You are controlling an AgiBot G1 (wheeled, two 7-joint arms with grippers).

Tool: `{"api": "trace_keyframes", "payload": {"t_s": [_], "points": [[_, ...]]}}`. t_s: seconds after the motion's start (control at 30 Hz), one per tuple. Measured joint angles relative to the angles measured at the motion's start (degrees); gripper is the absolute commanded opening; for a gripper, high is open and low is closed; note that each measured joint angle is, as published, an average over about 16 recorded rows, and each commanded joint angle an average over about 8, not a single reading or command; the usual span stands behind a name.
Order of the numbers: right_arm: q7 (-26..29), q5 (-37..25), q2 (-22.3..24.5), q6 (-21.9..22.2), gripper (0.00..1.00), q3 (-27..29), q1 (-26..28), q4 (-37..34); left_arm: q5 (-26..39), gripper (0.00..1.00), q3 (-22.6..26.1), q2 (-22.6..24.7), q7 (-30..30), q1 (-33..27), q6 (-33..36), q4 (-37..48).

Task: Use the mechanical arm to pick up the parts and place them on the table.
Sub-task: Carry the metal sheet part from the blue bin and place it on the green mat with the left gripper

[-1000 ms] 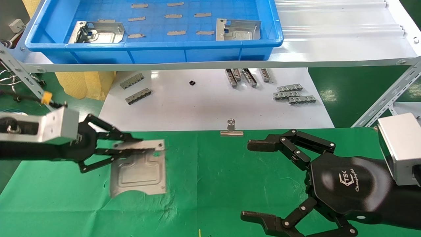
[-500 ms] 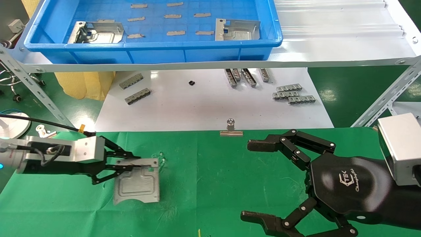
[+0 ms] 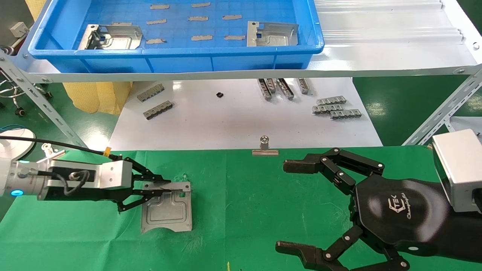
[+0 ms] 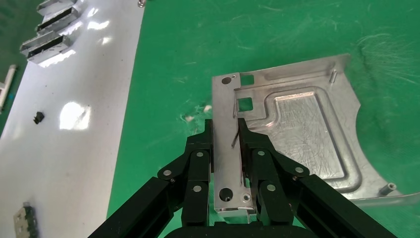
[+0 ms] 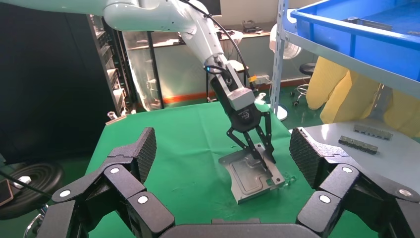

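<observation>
We've got the left gripper clamped on the folded slotted edge of the ribbed plate, plate low on the green table, folded edge along the fingers. Right gripper spread wide, idle, well apart. Release looks next.

Three plates; two arms; one tray.

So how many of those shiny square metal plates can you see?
3. Two parts lie in the blue tray, one at its left end and one at its right. The third is on the green table, pinched by the left claw.
</observation>
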Motion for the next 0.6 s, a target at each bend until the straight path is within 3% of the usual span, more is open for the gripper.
{"api": "trace_keyframes", "payload": {"t_s": [0.3,0.6], "points": [[0.0,0.0,0.0,0.0,1.00,0.0,0.0,0.0,-0.8,1.00,-0.5,1.0,0.9,-1.1,2.0,1.9],[0.0,0.0,0.0,0.0,1.00,0.0,0.0,0.0,-6.4,1.00,-4.0,0.5,-6.2,-0.9,6.5,3.5]]}}
